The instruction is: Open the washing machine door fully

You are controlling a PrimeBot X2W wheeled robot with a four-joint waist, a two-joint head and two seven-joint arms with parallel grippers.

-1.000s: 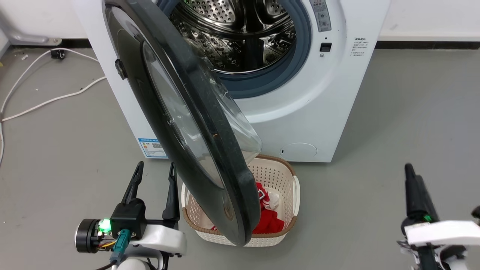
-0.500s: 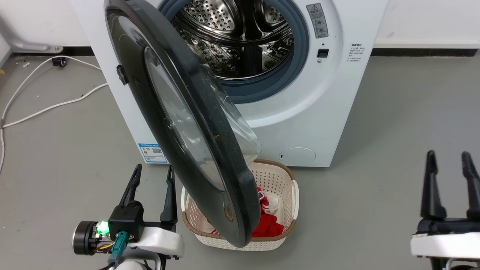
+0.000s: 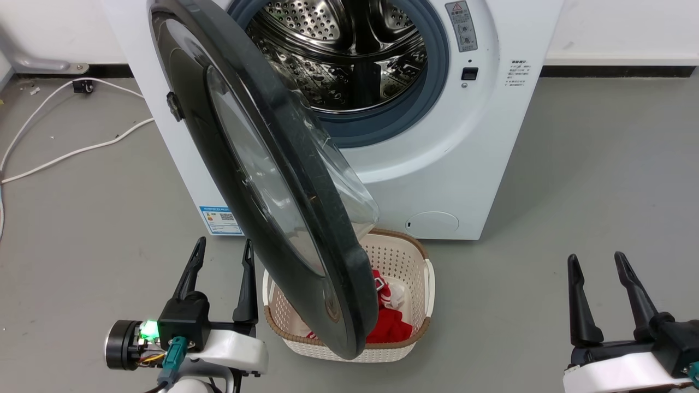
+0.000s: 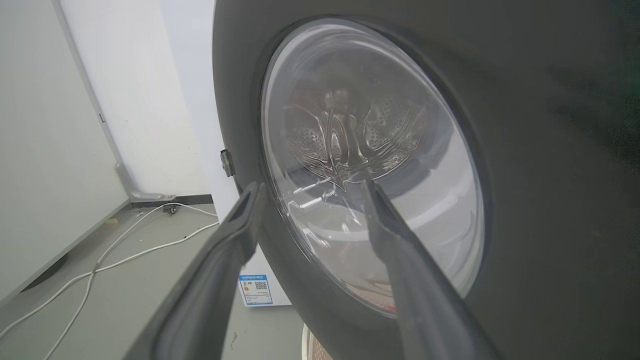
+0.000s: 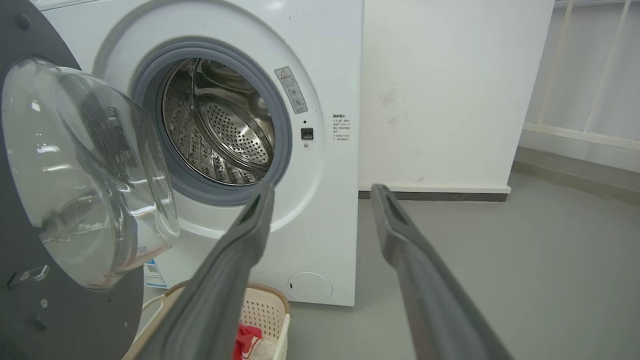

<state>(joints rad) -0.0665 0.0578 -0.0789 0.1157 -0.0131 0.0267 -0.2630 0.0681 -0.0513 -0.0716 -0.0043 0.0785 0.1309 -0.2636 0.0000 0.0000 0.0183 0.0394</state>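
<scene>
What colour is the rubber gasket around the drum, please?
Blue-grey gasket, clearest in the head view.

The washing machine (image 3: 437, 164) fills the upper centre of the head view, standing on the floor (image 3: 590, 164) in front of the wall (image 3: 600, 27). The washing machine door (image 3: 262, 180) swings out from its left edge toward the lower centre, over a laundry basket (image 3: 430, 289) that holds clothes (image 3: 390, 327). A cable (image 3: 71, 150) lies at upper left. Of the 2 grippers, the left gripper (image 3: 225, 243) is at lower left just beside the door, and the right gripper (image 3: 595, 255) is at lower right.
</scene>
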